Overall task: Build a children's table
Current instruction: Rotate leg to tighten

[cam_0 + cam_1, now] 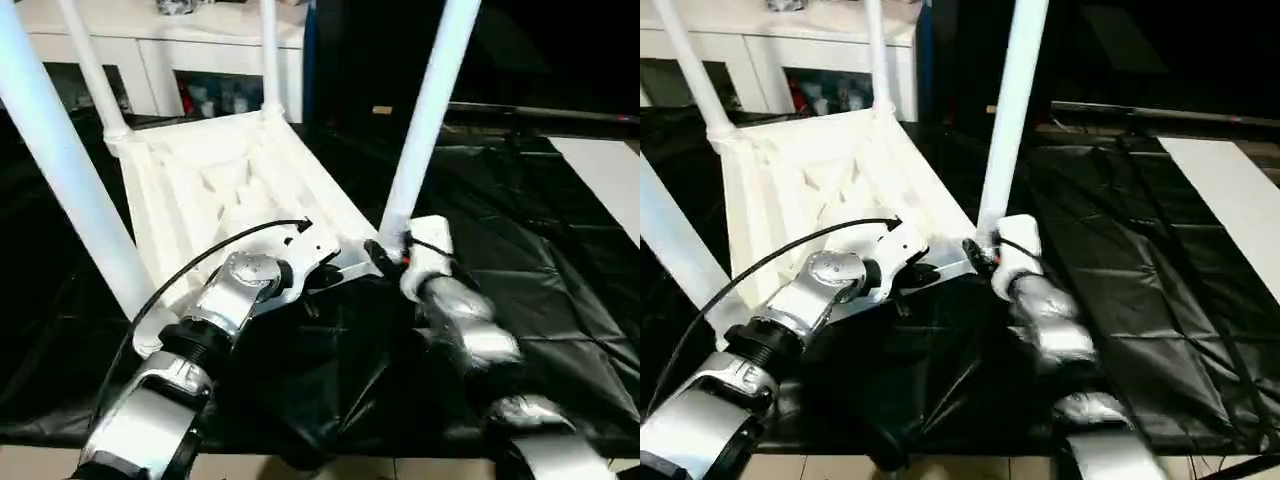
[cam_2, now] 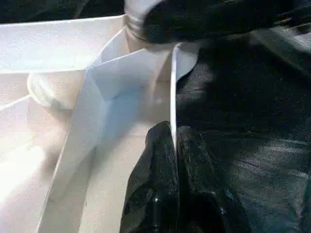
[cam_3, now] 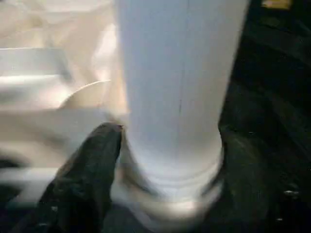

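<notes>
I see left gripper (image 2: 174, 160) pinching the tabletop (image 1: 240, 190) rim — right gripper (image 3: 160, 160) fingers clamped around the leg (image 1: 425, 120) base.

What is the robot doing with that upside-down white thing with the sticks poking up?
It is building a little table. The white table top lies upside down on a black sheet, and four white legs stick up from its corners. The left gripper pinches the thin edge of the top to steady it. The right gripper is around the bottom of the front right leg, right where it goes into its corner socket. A white cabinet stands behind.
</notes>
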`<state>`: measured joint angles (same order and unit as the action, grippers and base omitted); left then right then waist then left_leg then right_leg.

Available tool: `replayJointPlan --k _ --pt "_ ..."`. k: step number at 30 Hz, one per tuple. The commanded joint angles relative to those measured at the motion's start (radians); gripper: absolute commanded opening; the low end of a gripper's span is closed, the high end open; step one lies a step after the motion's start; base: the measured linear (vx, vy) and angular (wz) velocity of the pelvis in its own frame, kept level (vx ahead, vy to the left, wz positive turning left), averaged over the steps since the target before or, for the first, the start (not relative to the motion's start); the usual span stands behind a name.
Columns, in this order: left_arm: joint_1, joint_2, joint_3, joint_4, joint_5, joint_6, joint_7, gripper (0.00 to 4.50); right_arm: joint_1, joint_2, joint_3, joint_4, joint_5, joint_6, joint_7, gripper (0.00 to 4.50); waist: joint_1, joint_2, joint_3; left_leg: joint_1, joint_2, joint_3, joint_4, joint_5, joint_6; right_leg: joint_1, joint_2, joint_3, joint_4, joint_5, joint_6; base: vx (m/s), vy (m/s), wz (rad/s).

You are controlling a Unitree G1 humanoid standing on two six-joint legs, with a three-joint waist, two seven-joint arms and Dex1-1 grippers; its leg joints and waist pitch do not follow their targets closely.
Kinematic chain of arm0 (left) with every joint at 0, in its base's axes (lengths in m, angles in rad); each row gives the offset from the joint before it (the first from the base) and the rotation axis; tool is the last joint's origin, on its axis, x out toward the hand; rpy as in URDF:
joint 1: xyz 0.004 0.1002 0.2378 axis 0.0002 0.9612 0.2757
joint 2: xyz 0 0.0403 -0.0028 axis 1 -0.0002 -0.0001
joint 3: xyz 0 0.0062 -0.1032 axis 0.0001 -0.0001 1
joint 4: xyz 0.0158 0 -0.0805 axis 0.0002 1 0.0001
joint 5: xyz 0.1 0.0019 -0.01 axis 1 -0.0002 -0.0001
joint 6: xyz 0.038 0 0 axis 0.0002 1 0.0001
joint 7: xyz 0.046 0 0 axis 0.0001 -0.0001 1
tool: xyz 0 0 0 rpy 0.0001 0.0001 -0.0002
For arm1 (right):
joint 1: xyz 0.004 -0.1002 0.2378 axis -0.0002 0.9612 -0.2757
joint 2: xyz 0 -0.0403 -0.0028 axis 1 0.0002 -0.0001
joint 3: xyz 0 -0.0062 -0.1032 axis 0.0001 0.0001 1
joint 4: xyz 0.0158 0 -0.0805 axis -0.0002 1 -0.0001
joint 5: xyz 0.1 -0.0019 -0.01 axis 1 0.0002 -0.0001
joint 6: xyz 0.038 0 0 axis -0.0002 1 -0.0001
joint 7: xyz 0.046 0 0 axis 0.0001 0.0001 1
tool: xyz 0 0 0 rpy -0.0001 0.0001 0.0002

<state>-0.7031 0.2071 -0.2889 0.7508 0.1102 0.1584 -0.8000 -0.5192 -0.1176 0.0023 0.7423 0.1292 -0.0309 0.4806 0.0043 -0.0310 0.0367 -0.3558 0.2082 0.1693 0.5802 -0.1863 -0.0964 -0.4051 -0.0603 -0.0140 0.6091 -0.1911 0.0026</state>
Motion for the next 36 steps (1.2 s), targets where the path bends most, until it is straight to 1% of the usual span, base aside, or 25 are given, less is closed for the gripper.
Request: replayJointPlan --k 1,2,3,4,5,6,8,9,10,12,13,16,17,19,21,24,25,26,27,28,29,31,33,34,36 --pt "0.042 0.011 -0.022 0.022 0.000 -0.030 -0.053 0.00 0.006 -0.015 0.080 -0.069 0.019 0.006 0.152 3.44 0.004 -0.008 -0.046 -0.014 0.008 0.001 -0.071 -0.261 0.051 0.043 -0.051 0.021 -0.091 -0.306 -0.158 0.000 0.000 0.00" --pt "0.050 0.023 -0.027 0.011 -0.005 -0.030 -0.089 0.00 0.018 -0.050 0.097 -0.088 0.015 0.003 0.199 3.44 0.002 -0.010 -0.047 -0.012 0.008 0.003 -0.069 -0.261 0.053 0.042 -0.050 0.022 -0.091 -0.299 -0.162 0.000 0.000 0.00" --pt "0.050 0.023 -0.027 0.011 -0.005 -0.030 -0.089 0.00 0.018 -0.050 0.097 -0.088 0.015 0.003 0.199 3.44 0.000 -0.011 -0.046 -0.011 0.009 0.004 -0.069 -0.263 0.057 0.042 -0.050 0.023 -0.091 -0.297 -0.172 0.000 0.000 0.00" --pt "0.058 0.038 -0.035 0.000 -0.008 -0.052 -0.131 0.00 0.030 -0.083 0.112 -0.103 0.014 -0.003 0.247 3.44 0.003 -0.008 -0.046 -0.008 0.008 0.005 -0.067 -0.265 0.060 0.041 -0.051 0.022 -0.092 -0.301 -0.176 0.000 0.000 0.00" --pt "0.074 0.058 -0.043 -0.027 -0.021 -0.056 -0.191 0.00 0.049 -0.124 0.127 -0.127 0.017 -0.005 0.308 3.44 0.001 -0.011 -0.046 -0.008 0.009 0.007 -0.065 -0.259 0.063 0.042 -0.051 0.024 -0.093 -0.303 -0.181 0.000 0.000 0.00" --pt "0.089 0.079 -0.052 -0.054 -0.033 -0.078 -0.252 0.00 0.065 -0.158 0.141 -0.148 0.019 -0.008 0.359 3.44 0.006 -0.010 -0.047 -0.007 0.009 0.007 -0.065 -0.253 0.064 0.043 -0.052 0.024 -0.093 -0.299 -0.180 0.000 0.000 0.00" --pt "0.121 0.127 -0.077 -0.119 -0.065 -0.097 -0.376 0.00 0.090 -0.212 0.150 -0.185 0.027 -0.009 0.446 3.44 0.008 -0.011 -0.049 -0.009 0.011 0.008 -0.065 -0.224 0.075 0.045 -0.050 0.026 -0.085 -0.242 -0.199 0.000 0.000 0.00" --pt "0.129 0.144 -0.086 -0.137 -0.070 -0.105 -0.408 0.00 0.098 -0.226 0.151 -0.199 0.029 -0.007 0.476 3.44 0.009 -0.007 -0.050 -0.006 0.014 0.009 -0.065 -0.214 0.077 0.044 -0.050 0.026 -0.081 -0.205 -0.214 0.000 0.000 0.00" --pt "0.137 0.160 -0.093 -0.153 -0.073 -0.111 -0.434 0.00 0.105 -0.239 0.150 -0.213 0.031 -0.006 0.504 3.44 0.009 -0.008 -0.051 -0.008 0.014 0.008 -0.065 -0.205 0.080 0.047 -0.049 0.026 -0.078 -0.180 -0.220 0.000 0.000 0.00" --pt "0.147 0.173 -0.088 -0.177 -0.089 -0.102 -0.453 0.00 0.113 -0.256 0.157 -0.230 0.030 0.001 0.544 3.44 0.011 -0.005 -0.053 -0.003 0.016 0.013 -0.061 -0.160 0.098 0.046 -0.045 0.025 -0.067 -0.062 -0.260 0.000 0.000 0.00" --pt "0.149 0.176 -0.087 -0.184 -0.094 -0.101 -0.460 0.00 0.115 -0.262 0.162 -0.237 0.027 0.001 0.558 3.44 0.014 -0.004 -0.052 -0.004 0.016 0.012 -0.061 -0.148 0.102 0.048 -0.046 0.023 -0.064 -0.040 -0.269 0.000 0.000 0.00" --pt "0.155 0.183 -0.080 -0.199 -0.101 -0.101 -0.477 0.00 0.119 -0.277 0.178 -0.255 0.029 0.005 0.588 3.44 0.020 -0.006 -0.050 0.000 0.016 0.014 -0.062 -0.168 0.098 0.048 -0.047 0.024 -0.066 -0.066 -0.267 0.000 0.000 0.00" --pt "0.156 0.185 -0.078 -0.202 -0.101 -0.100 -0.481 0.00 0.118 -0.278 0.182 -0.259 0.032 0.004 0.592 3.44 0.023 -0.006 -0.049 0.002 0.017 0.014 -0.063 -0.182 0.092 0.046 -0.049 0.025 -0.069 -0.096 -0.261 0.000 0.000 0.00" --pt "0.160 0.187 -0.072 -0.211 -0.104 -0.098 -0.492 0.00 0.118 -0.270 0.184 -0.272 0.053 0.011 0.606 3.44 0.025 -0.007 -0.048 0.001 0.016 0.012 -0.065 -0.192 0.074 0.048 -0.050 0.026 -0.071 -0.134 -0.245 0.000 0.000 0.00" --pt "0.163 0.191 -0.071 -0.217 -0.106 -0.097 -0.501 0.00 0.120 -0.266 0.185 -0.283 0.064 0.024 0.622 3.44 0.025 -0.007 -0.049 0.001 0.016 0.012 -0.065 -0.188 0.070 0.049 -0.049 0.026 -0.070 -0.133 -0.238 0.000 0.000 0.00" --pt "0.166 0.196 -0.071 -0.225 -0.109 -0.094 -0.506 0.00 0.121 -0.262 0.183 -0.286 0.066 0.039 0.642 3.44 0.025 -0.007 -0.051 0.001 0.015 0.013 -0.063 -0.169 0.073 0.050 -0.048 0.026 -0.067 -0.100 -0.243 0.000 0.000 0.00" --pt "0.166 0.196 -0.071 -0.225 -0.109 -0.094 -0.506 0.00 0.121 -0.262 0.183 -0.286 0.066 0.039 0.642 3.27 0.025 -0.007 -0.052 0.001 0.014 0.013 -0.062 -0.165 0.074 0.050 -0.047 0.026 -0.066 -0.091 -0.245 0.000 0.000 0.00" --pt "0.166 0.196 -0.069 -0.228 -0.110 -0.090 -0.505 0.00 0.122 -0.263 0.181 -0.285 0.065 0.040 0.647 3.27 0.025 -0.011 -0.052 0.000 0.014 0.013 -0.062 -0.158 0.077 0.051 -0.048 0.025 -0.064 -0.081 -0.247 0.000 0.000 0.00" --pt "0.166 0.196 -0.069 -0.228 -0.110 -0.089 -0.504 0.00 0.123 -0.263 0.180 -0.286 0.065 0.041 0.648 3.27 0.026 -0.010 -0.052 0.000 0.014 0.013 -0.061 -0.155 0.078 0.051 -0.048 0.025 -0.065 -0.083 -0.248 0.000 0.000 0.00" --pt "0.166 0.196 -0.068 -0.228 -0.111 -0.088 -0.503 0.00 0.124 -0.264 0.178 -0.287 0.068 0.043 0.649 3.00 0.026 -0.010 -0.051 0.001 0.013 0.014 -0.061 -0.159 0.079 0.050 -0.048 0.025 -0.066 -0.090 -0.248 0.000 0.000 0.00" --pt "0.167 0.196 -0.068 -0.228 -0.110 -0.088 -0.504 0.00 0.124 -0.264 0.177 -0.287 0.070 0.045 0.650 3.00 0.026 -0.011 -0.051 0.000 0.013 0.014 -0.061 -0.160 0.078 0.051 -0.048 0.025 -0.066 -0.098 -0.245 0.000 0.000 0.00" --pt "0.171 0.197 -0.068 -0.230 -0.109 -0.086 -0.505 0.00 0.125 -0.265 0.176 -0.288 0.075 0.051 0.652 2.81 0.026 -0.010 -0.052 0.001 0.013 0.014 -0.061 -0.157 0.077 0.051 -0.048 0.026 -0.066 -0.100 -0.244 0.000 0.000 0.00" --pt "0.173 0.198 -0.068 -0.233 -0.110 -0.083 -0.507 0.00 0.126 -0.266 0.177 -0.289 0.076 0.054 0.653 2.81 0.026 -0.009 -0.052 0.000 0.013 0.013 -0.061 -0.152 0.078 0.052 -0.048 0.025 -0.065 -0.088 -0.245 0.000 0.000 0.00" --pt "0.176 0.200 -0.068 -0.237 -0.110 -0.079 -0.508 0.00 0.128 -0.266 0.176 -0.291 0.080 0.061 0.653 2.64 0.027 -0.004 -0.053 0.001 0.013 0.013 -0.061 -0.151 0.077 0.052 -0.048 0.025 -0.064 -0.084 -0.247 0.000 0.000 0.00" --pt "0.176 0.200 -0.068 -0.238 -0.110 -0.077 -0.510 0.00 0.129 -0.266 0.176 -0.291 0.080 0.062 0.653 2.61 0.026 -0.008 -0.054 0.001 0.012 0.014 -0.059 -0.146 0.078 0.053 -0.047 0.025 -0.063 -0.072 -0.249 0.000 0.000 0.00"
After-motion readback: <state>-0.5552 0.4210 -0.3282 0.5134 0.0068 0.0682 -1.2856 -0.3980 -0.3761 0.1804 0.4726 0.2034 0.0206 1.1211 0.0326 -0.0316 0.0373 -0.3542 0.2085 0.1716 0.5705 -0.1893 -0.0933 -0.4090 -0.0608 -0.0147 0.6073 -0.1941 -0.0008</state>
